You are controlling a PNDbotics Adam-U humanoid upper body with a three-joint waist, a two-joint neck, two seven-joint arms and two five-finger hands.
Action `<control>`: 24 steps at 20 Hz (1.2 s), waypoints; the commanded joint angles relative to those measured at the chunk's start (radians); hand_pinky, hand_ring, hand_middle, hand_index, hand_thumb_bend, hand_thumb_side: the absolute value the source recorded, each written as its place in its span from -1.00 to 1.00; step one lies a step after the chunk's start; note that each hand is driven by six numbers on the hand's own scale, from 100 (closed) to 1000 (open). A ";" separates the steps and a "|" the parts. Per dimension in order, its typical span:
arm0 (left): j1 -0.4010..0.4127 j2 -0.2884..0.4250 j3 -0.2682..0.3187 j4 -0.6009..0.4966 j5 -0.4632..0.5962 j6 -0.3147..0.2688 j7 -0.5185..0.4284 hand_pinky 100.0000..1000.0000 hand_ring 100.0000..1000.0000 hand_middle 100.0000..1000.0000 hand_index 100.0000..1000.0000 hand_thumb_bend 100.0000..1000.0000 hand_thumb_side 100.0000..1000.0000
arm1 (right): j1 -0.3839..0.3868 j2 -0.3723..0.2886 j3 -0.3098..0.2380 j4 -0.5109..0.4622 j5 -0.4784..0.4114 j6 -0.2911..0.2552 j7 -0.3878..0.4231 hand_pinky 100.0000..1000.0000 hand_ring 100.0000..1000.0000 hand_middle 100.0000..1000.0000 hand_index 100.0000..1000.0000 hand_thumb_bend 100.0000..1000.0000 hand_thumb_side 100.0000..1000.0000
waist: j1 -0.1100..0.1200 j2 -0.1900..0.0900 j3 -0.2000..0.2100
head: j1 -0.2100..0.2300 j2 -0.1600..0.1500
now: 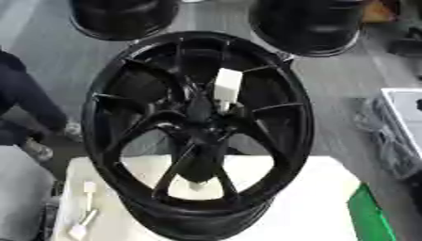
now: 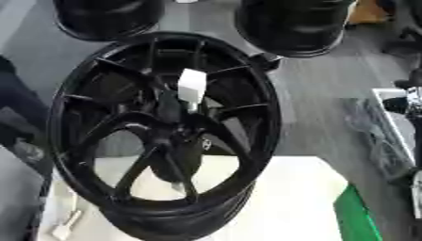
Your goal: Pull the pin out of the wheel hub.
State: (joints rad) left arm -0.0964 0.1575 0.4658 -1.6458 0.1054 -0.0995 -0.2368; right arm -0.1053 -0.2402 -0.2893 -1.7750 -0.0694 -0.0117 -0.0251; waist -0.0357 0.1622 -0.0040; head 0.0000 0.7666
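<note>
Nearest to me, on the white desk (image 1: 313, 197), two small white pins (image 1: 85, 207) lie loose by the left edge, one just beyond the other, both apart from the wheel. A green strip (image 1: 371, 214) runs along the desk's right side.

The black wheel hub (image 1: 198, 127) lies flat on the desk, face up, spokes facing the camera. In the middle of it, just above the centre, a white pin (image 1: 227, 87) with a blocky head sticks out towards the viewer, its thin shaft going down into the dark centre. Something dark is bunched around the centre below the pin; it may be the robot's hand, but black on black I cannot tell, so I cannot say whether either hand is released, clenched or grasping anything.

What worries me is the wheel itself. It appears to lie flat, but I'd judge a pull that is off the pin's axis could rock or drag it, perhaps off the desk's front. A crooked tug could also jam the shaft in its hole, or the head could slip free and the pin drop through the spokes. The loose pins by the edge could be knocked off if the rim shifts left.

Beyond, on the grey floor (image 1: 346, 80), two more black wheels (image 1: 124, 16) sit well apart from the desk.
</note>
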 commanded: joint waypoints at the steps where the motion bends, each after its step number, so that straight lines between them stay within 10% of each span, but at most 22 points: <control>1: -0.008 0.012 0.006 -0.017 -0.002 0.000 0.002 -0.11 -0.12 -0.07 0.19 0.54 -0.07 | -0.007 -0.012 -0.005 -0.017 0.004 0.001 -0.006 0.21 0.04 0.31 0.68 -1.00 0.14 | 0.001 -0.009 -0.001 | 0.000 -0.006; 11: -0.006 0.013 0.005 -0.016 -0.003 0.002 0.000 -0.11 -0.11 -0.07 0.19 0.53 -0.07 | -0.024 -0.060 0.010 -0.049 0.017 0.000 0.012 0.21 0.04 0.31 0.70 -1.00 0.00 | -0.001 -0.012 0.000 | -0.007 -0.003; 18: -0.003 0.019 0.000 -0.013 -0.007 0.007 -0.005 -0.11 -0.11 -0.07 0.19 0.53 -0.07 | -0.111 -0.280 0.099 -0.153 0.002 -0.009 0.104 0.22 0.02 0.38 0.76 -1.00 -0.18 | -0.013 -0.022 0.006 | -0.014 0.002; 24: -0.001 0.027 -0.008 -0.013 -0.010 0.008 -0.012 -0.11 -0.11 -0.07 0.19 0.54 -0.07 | -0.327 -0.511 0.293 -0.176 -0.049 0.028 0.307 0.23 0.02 0.44 0.81 -1.00 -0.47 | -0.022 -0.029 0.019 | -0.029 0.003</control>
State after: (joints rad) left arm -0.0939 0.1589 0.4611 -1.6456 0.0967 -0.0898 -0.2446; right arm -0.4148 -0.6858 -0.0224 -1.9398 -0.1035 0.0086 0.2441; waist -0.0613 0.1486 0.0156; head -0.0238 0.7709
